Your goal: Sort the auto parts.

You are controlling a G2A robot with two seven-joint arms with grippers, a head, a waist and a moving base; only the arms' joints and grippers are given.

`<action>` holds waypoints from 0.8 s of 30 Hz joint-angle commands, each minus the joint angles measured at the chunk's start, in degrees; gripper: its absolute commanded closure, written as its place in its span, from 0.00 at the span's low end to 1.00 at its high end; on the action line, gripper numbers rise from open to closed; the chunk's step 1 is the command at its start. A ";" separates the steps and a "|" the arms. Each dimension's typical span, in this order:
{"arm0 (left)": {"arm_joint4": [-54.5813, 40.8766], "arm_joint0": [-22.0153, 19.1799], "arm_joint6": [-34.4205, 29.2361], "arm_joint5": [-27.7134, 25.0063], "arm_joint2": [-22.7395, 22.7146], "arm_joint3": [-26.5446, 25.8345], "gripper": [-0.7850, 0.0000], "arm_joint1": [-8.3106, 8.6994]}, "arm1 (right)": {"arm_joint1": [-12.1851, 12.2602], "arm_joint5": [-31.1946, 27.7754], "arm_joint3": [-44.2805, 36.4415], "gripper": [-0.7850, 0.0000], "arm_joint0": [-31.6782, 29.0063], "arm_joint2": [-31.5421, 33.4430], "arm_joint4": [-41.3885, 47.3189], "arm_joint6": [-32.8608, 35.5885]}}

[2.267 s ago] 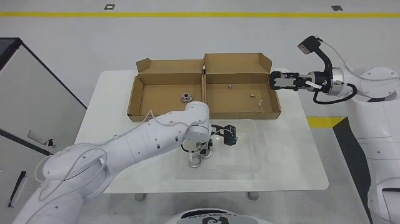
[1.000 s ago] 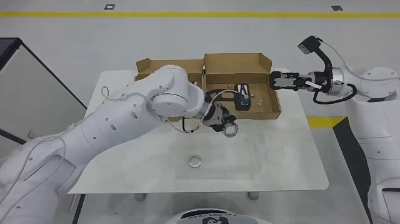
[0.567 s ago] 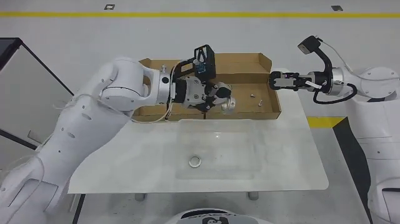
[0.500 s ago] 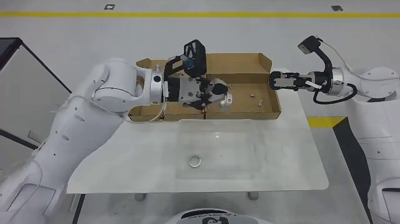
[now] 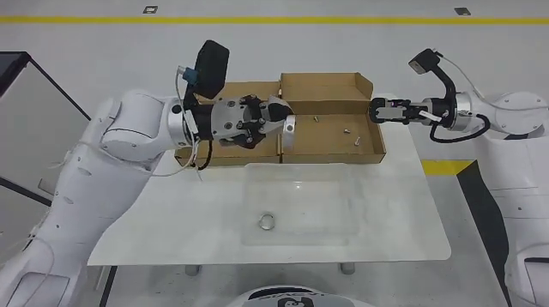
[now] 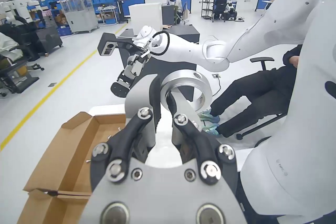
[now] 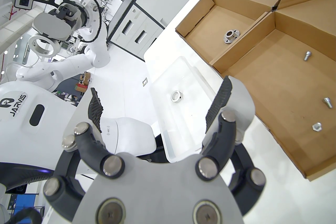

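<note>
Metal ring (image 6: 186, 89), pinched by its wall in the left gripper (image 6: 161, 100) — one finger through the hole — hangs high, about over the divider (image 7: 257, 25) between left box (image 7: 202, 30) and right box (image 7: 275, 72). Dropped from here it could bounce into the wrong side; the right gripper (image 7: 160, 89) hovers spread open beside the right box.
</note>
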 commanded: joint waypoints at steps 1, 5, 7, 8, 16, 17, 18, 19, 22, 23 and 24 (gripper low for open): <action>0.00 0.00 0.00 0.00 0.00 0.00 1.00 0.00 | 0.00 0.00 0.00 0.00 0.00 0.00 0.01 0.00; -2.96 1.74 5.93 -0.25 -0.98 -0.98 1.00 -0.28 | 0.00 0.00 0.00 0.00 0.00 0.00 0.01 0.00; -4.68 2.00 8.36 -2.44 -1.51 -0.82 1.00 -0.42 | 0.00 0.00 0.00 0.00 0.00 0.00 0.01 0.00; -6.48 2.25 10.19 -3.35 -1.55 -0.54 1.00 -0.57 | 0.00 0.00 0.00 0.00 0.00 0.00 0.01 0.00; -15.35 0.71 17.71 -9.33 -0.38 0.26 1.00 -1.84 | 0.00 0.00 0.00 0.00 0.00 0.00 0.01 0.00; -16.20 0.46 18.11 -9.33 -0.24 0.11 1.00 -1.99 | 0.00 0.00 0.00 0.00 0.00 0.00 0.01 0.00; -17.55 0.31 18.88 -9.33 -0.06 -0.27 1.00 -2.20 | 0.00 0.00 0.00 0.00 0.00 0.00 0.01 0.00; -18.57 0.20 19.20 -9.33 0.06 -0.39 1.00 -2.36 | 0.00 0.00 0.00 0.00 0.00 0.00 0.01 0.00; -21.68 0.04 19.77 -9.33 0.17 -0.70 1.00 -2.87 | 0.00 0.00 0.00 0.00 0.00 0.00 0.01 0.00; -22.90 0.05 20.05 -9.33 0.10 -0.87 1.00 -3.06 | 0.00 0.00 0.00 0.00 0.00 0.00 0.01 0.00; -24.55 0.15 20.66 -9.33 0.02 -1.16 1.00 -3.29 | 0.00 0.00 0.00 0.00 0.00 0.00 0.01 0.00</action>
